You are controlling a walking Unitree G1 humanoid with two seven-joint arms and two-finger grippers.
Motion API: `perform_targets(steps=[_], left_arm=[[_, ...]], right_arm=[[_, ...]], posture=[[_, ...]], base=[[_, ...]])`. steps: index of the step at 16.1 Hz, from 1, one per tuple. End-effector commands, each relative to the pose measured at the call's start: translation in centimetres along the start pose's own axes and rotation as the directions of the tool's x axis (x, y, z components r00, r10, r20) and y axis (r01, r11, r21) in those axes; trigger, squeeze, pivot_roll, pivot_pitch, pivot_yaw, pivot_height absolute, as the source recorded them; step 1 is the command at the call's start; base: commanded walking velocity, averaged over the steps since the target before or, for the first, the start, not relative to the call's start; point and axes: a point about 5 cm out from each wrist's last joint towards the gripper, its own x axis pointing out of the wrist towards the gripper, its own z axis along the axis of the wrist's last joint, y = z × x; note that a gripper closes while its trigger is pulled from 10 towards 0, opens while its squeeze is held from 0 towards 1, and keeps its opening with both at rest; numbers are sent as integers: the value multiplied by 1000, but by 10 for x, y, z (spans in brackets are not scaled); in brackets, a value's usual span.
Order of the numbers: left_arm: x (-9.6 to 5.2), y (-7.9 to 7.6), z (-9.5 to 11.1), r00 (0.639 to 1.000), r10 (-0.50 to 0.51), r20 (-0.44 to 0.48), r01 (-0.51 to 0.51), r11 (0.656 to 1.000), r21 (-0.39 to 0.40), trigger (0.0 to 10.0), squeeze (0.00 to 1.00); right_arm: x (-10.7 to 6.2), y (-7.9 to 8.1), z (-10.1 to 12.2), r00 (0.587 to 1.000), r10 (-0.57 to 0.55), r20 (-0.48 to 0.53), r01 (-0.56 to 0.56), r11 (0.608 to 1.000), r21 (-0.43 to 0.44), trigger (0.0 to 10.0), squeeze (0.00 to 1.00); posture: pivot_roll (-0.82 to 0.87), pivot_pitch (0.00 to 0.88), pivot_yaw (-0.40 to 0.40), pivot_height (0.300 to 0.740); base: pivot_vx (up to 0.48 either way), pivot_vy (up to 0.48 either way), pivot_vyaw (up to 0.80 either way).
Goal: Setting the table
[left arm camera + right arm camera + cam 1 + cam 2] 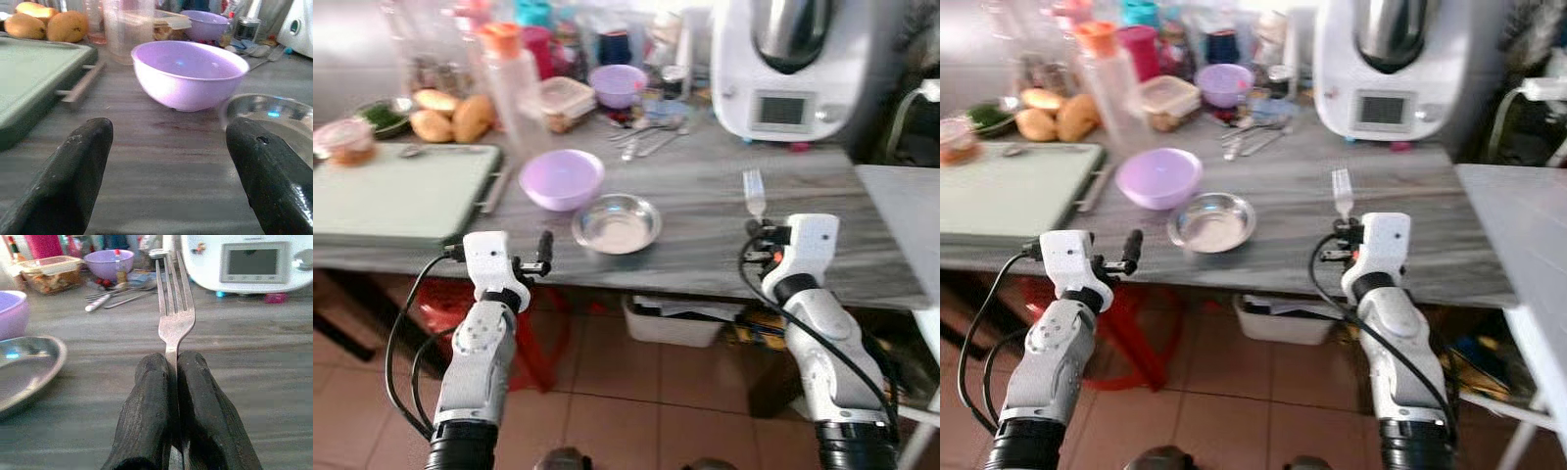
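A steel plate [617, 223] lies near the front edge of the grey wooden table [705, 186], with a lilac bowl [562, 178] just behind it to the left. My right gripper [756, 227] is shut on a metal fork [171, 308], held above the table right of the plate with its tines pointing away from me. My left gripper [544, 252] hovers at the table's front edge, left of the plate, with its fingers [73, 171] open and nothing between them.
A green cutting board [396, 191] covers the table's left part. Loose cutlery [646, 137], a second lilac bowl [617, 84], a food box [565, 101], bottles and mangoes [450, 116] crowd the back. A white kitchen machine [793, 64] stands back right. A white counter [906, 215] adjoins on the right.
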Motion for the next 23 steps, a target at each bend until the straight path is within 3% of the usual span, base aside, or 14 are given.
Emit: perform_targets(steps=[1,4,8,12,14,23], left_arm=[[-1,5,3,1000,9,5,-9,1000,9,10000,0],[-1,4,4,1000,1,9,-1,1000,11,10000,0],[-2,-1,8,999,-15,38,15,1000,2,10000,0],[-6,-11,7,996,-73,42,73,997,4,10000,0],[-7,-14,8,994,-101,51,101,995,-5,10000,0],[-11,-16,7,990,-130,46,131,991,-32,10000,0]], right_arm=[[2,7,3,1000,18,18,-18,1000,22,10000,0],[2,6,4,1000,4,26,-5,1000,19,10000,0],[1,3,4,999,-23,35,23,1000,7,10000,0],[-5,-10,3,992,-123,43,124,992,-25,10000,0],[-7,-24,3,974,-222,47,222,975,-3,10000,0],[-6,-19,2,979,-202,39,201,979,14,10000,0]], posture=[[-49,0,52,740],[-47,0,51,740],[-45,0,50,740],[-50,0,50,740],[-51,0,51,740],[-53,0,52,740]], base=[[0,469,0],[0,432,0],[0,0,0],[0,0,0],[126,0,0],[329,0,-206]])
